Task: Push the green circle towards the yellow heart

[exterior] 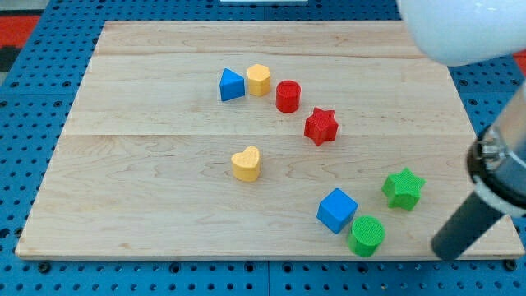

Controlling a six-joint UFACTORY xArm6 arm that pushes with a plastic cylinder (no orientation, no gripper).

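Board (pixel 148 164): pale wood, eight blocks on it, most in the right half.
Blue triangle (pixel 232 85): upper middle, just left of the yellow hexagon (pixel 260 80), the two about touching.
Yellow heart (pixel 246 164): alone near the board's centre, well apart from everything; this is the goal.
Red cylinder (pixel 288 96): just right of the hexagon.
Red star (pixel 320 126): below and right of the cylinder, near it.
Blue cube (pixel 337 210): lower right, just above-left of the green circle, close or touching; cannot tell which.
Green circle (pixel 366 236): near the view's bottom edge, lower right, far from the heart.
Green star (pixel 403 188): above and right of the circle, apart from it.
My tip (pixel 444 252): dark rod end at the lower right, right of the circle and slightly below it, not touching. No gripper on this rig, so nothing to open or close; it only pushes.
Progress: push not yet begun, by my reading.
Risk 1: the cube sits on the line from circle to heart; a straight push likely drives the circle into the cube and carries both.
Risk 2: an off-centre contact on the round wall lets the circle roll off sideways, maybe over the bottom edge.
Risk 3: overshoot knocks the heart away.
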